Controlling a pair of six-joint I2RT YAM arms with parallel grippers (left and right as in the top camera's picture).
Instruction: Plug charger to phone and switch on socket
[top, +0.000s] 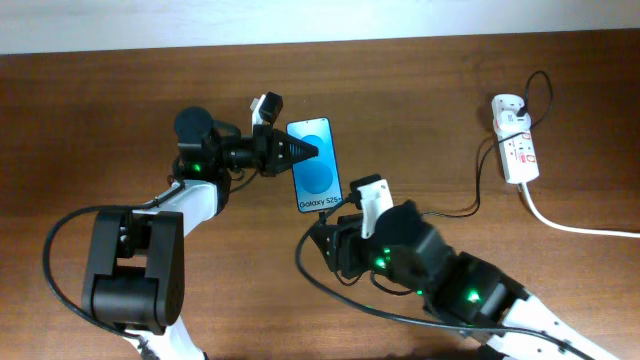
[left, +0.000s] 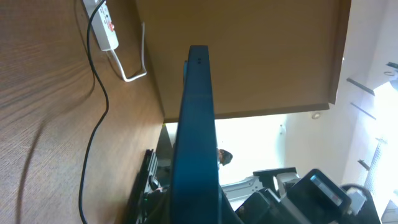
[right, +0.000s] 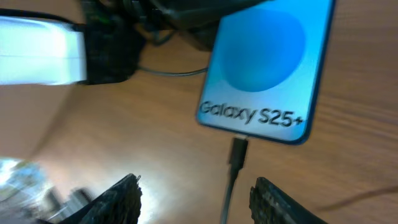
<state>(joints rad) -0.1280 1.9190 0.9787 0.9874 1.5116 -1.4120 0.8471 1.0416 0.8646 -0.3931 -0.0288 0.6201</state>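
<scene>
- Your left gripper (top: 298, 152) clamps the slim, glossy phone (top: 318, 170).
- Your right gripper (right: 196, 183) gapes wide, the thin black cable (right: 238, 152) between its fingers, tip touching the phone's "Galaxy" end.
- The oblong white power strip (top: 515, 150) lies well apart on the wood-grain table (top: 100, 100).

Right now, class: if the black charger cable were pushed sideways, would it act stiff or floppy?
Probably floppy: the charger lies in loose curves across the table. Likely light, being so thin. Its connector tip at the phone looks short and rigid, so it should push more predictably.
</scene>
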